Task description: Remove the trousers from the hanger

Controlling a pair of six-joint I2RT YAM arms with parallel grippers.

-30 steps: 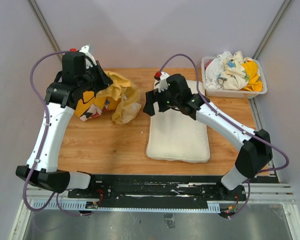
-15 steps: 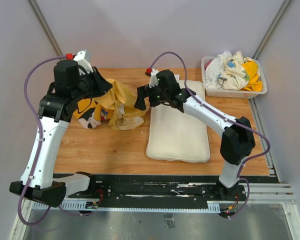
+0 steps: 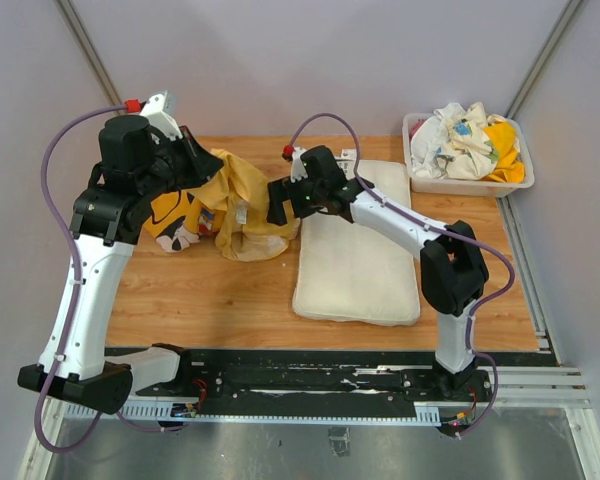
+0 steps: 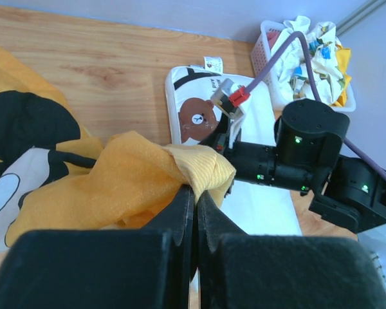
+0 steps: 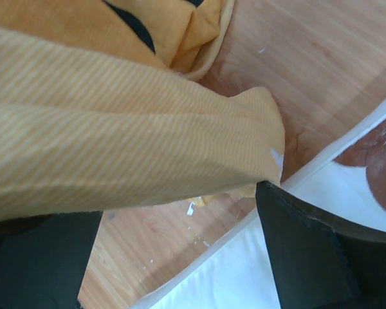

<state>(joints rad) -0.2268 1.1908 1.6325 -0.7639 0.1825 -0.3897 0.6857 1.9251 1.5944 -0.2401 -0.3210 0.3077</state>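
Note:
The yellow trousers point(image 3: 242, 205), printed in black and white, lie bunched on the wooden table at the back left. My left gripper point(image 3: 208, 170) is shut on a fold of the yellow cloth point(image 4: 199, 168) and holds it raised. My right gripper point(image 3: 277, 205) is open at the right edge of the trousers. In the right wrist view point(image 5: 180, 257) the striped yellow cloth point(image 5: 116, 129) hangs over the gap between the fingers, its hem touching the right finger point(image 5: 309, 251). No hanger shows in any view.
A white padded cloth with a bear print point(image 3: 355, 260) lies in the middle of the table, right beside the trousers. A white basket point(image 3: 460, 186) of crumpled clothes stands at the back right corner. Grey walls close in the back and sides.
My right arm has swung left off the white cloth to the trousers' right edge. My left gripper has drawn the yellow cloth slightly up.

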